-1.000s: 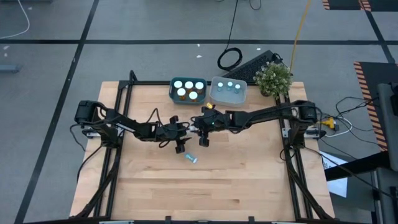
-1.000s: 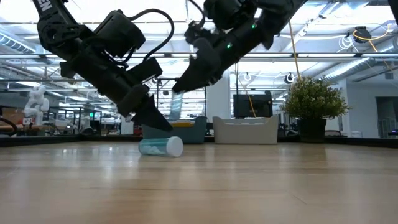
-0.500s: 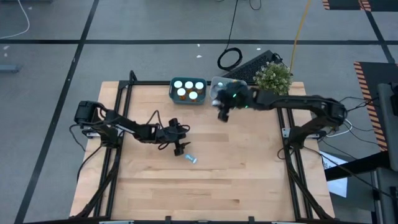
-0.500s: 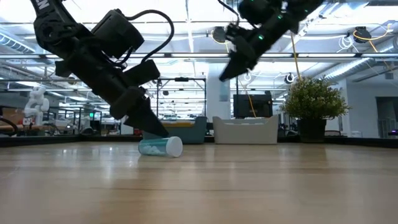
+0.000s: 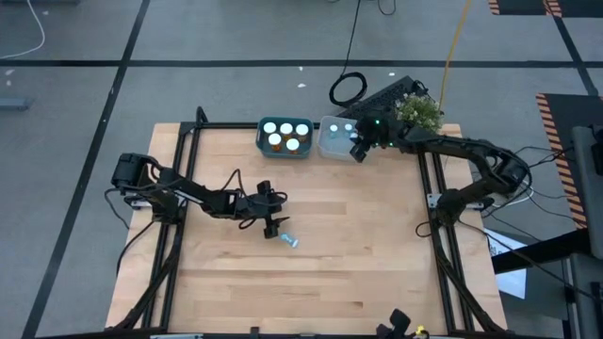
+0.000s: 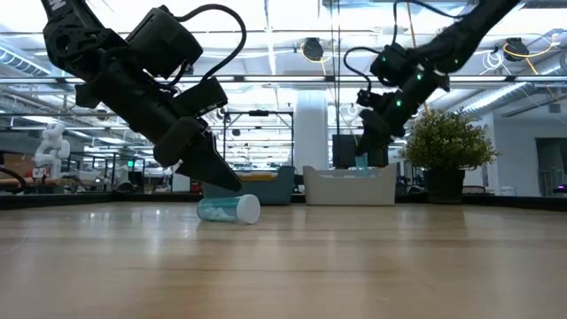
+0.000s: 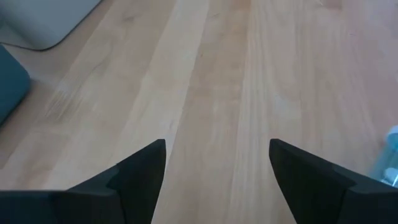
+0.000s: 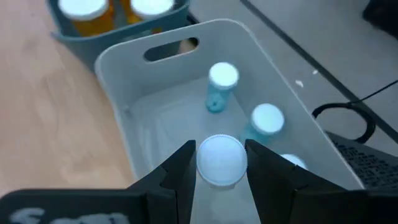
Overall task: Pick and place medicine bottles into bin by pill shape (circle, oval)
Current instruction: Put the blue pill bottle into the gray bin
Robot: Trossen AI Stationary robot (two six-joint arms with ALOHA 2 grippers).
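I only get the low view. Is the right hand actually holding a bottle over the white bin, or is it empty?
Observer: Holding. The right wrist view shows the right hand shut on a white-capped bottle, directly above the white bin.
Operator: Anything inside that bin?
Observer: At least two pale-blue bottles stand in it, one near the handle slot, another beside it.
Operator: Where is the left hand?
Observer: From above, the left hand sits just beside the fallen bottle. Its wrist view shows the fingers apart with nothing between them.
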